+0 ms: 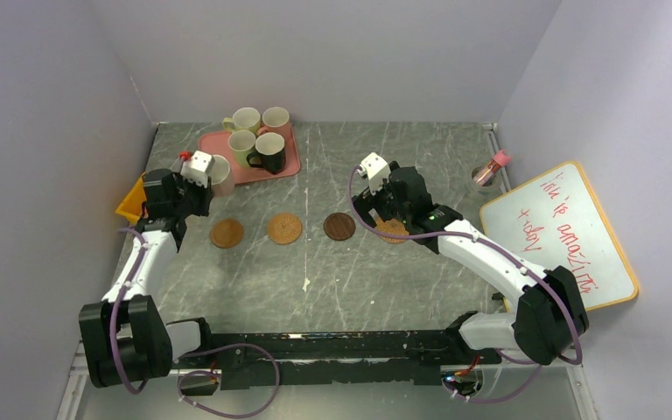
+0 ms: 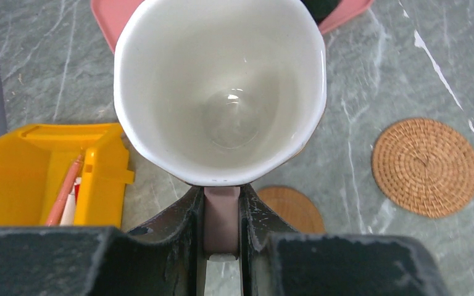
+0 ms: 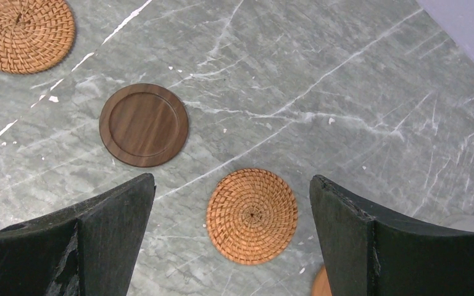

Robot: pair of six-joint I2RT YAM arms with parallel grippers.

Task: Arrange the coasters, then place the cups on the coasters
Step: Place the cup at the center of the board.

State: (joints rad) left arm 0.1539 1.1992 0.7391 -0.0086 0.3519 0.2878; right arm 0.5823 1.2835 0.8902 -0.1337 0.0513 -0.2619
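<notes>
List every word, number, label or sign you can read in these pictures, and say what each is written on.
"is amazing": my best reading of part of the upper line of red handwriting on the whiteboard, which lies turned sideways; the word before it is unclear.
Lower red line on that board: too small and tilted to read.
No other text shows in any view.

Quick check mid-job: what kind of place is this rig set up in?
Probably a lab test booth, not a kitchen: plain walls box in a marble-pattern tabletop, and a handwritten whiteboard sits at the right.
</notes>
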